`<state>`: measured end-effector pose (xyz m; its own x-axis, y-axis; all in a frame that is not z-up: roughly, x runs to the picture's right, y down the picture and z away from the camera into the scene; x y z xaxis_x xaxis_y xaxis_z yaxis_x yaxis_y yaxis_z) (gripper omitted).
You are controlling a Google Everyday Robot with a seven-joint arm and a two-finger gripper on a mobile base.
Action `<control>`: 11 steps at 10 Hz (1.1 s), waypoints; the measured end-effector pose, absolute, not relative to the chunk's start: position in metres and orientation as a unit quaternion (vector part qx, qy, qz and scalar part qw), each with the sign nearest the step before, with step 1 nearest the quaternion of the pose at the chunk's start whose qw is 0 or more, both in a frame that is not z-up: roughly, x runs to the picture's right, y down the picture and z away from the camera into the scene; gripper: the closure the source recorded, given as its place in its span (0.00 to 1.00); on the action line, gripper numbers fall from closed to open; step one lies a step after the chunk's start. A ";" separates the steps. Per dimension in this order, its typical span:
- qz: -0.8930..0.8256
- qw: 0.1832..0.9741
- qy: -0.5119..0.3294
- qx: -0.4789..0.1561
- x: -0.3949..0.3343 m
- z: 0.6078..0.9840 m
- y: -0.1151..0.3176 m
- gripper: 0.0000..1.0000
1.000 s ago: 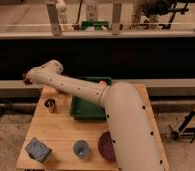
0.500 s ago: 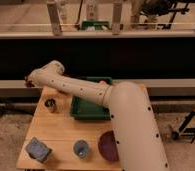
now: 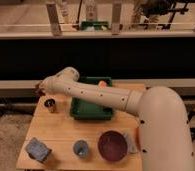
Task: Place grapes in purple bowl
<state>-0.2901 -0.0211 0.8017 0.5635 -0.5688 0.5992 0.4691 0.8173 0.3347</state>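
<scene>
The robot's white arm (image 3: 91, 94) stretches over a green tray (image 3: 88, 111) on a wooden table (image 3: 61, 130), while the purple bowl (image 3: 112, 145) sits at the near edge, just right of a small blue-grey cup (image 3: 81, 148). At the table's far left corner the gripper (image 3: 39, 90) is clamped shut, apparently on the grapes (image 3: 37, 92), a dark red lump at its tip. The bowl lies well apart, diagonally toward the near right.
</scene>
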 end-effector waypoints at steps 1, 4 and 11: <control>-0.293 0.880 -0.368 0.065 -0.289 0.798 -0.020 1.00; -0.290 0.872 -0.390 0.052 -0.274 0.786 -0.013 1.00; -0.302 0.852 -0.425 -0.040 -0.206 0.730 0.047 1.00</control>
